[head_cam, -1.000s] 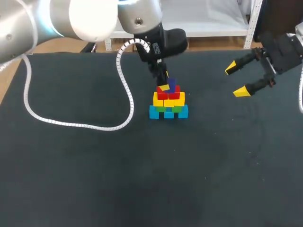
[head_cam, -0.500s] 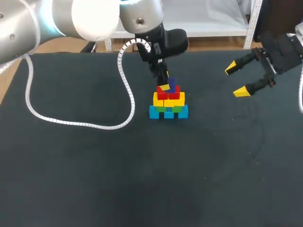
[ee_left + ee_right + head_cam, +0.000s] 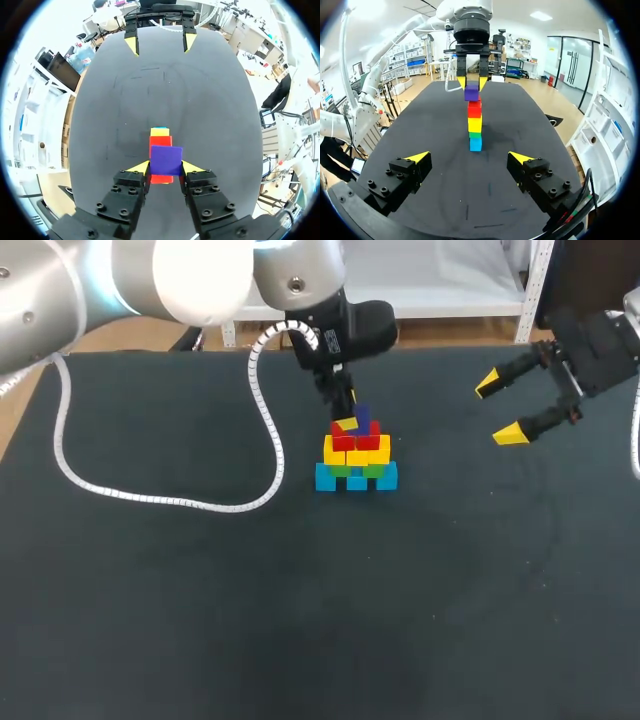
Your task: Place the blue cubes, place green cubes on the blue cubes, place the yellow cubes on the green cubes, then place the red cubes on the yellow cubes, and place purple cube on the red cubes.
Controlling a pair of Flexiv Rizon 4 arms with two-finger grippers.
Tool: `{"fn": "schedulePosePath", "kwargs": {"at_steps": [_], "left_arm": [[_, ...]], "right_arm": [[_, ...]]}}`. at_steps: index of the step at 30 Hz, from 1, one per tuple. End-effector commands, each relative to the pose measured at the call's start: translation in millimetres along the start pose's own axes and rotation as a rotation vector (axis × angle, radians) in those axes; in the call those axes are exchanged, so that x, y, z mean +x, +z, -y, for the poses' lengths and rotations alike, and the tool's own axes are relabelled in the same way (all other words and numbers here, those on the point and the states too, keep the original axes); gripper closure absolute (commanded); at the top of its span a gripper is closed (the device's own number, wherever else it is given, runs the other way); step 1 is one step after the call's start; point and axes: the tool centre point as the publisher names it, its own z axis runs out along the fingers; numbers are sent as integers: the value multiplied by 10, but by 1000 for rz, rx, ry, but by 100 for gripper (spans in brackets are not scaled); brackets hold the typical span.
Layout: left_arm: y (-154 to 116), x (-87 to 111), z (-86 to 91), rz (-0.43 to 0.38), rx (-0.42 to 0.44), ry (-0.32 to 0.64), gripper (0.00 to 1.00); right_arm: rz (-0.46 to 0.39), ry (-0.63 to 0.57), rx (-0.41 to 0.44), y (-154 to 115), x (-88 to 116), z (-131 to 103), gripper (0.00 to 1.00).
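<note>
- Last step, I reckon: the left gripper point(image 3: 165, 167) is clamped on the purple cube point(image 3: 166, 160), which sits on the red cubes point(image 3: 355, 440) or barely above them.
- Next up: let go gently and lift straight up so nothing topples.
- The right gripper point(image 3: 469, 158) hangs spread open, well apart.

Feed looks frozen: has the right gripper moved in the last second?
No. The right gripper sits at the same spot off to the side of the cube stack, fingers open.
</note>
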Motion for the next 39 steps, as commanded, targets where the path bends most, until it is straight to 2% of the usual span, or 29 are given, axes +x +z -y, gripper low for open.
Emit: {"fn": "schedulePosePath", "kwargs": {"at_steps": [1,3,4,7,17,20,30,32,39], "left_arm": [[-9,-13,-39,-7,8,1,100],[-8,-11,-40,-9,10,2,95],[-8,-11,-41,-11,11,3,86],[-7,-12,-43,-12,15,4,76],[1,-25,-52,-13,19,6,65],[2,-27,-54,-14,21,5,57],[14,-39,-68,-13,26,6,43],[16,-52,-74,-12,25,7,35],[18,-176,-103,-2,24,39,27]], "right_arm": [[2,-1,-1,3,2,6,0],[2,-1,-1,3,2,6,0],[2,-1,-1,3,2,6,0],[2,-1,-1,3,2,6,0],[2,-1,-1,3,2,6,0],[2,-1,-1,3,2,6,0],[2,-1,-1,3,2,6,0],[2,-1,-1,3,2,6,0],[2,-1,-1,3,2,6,0]]}}
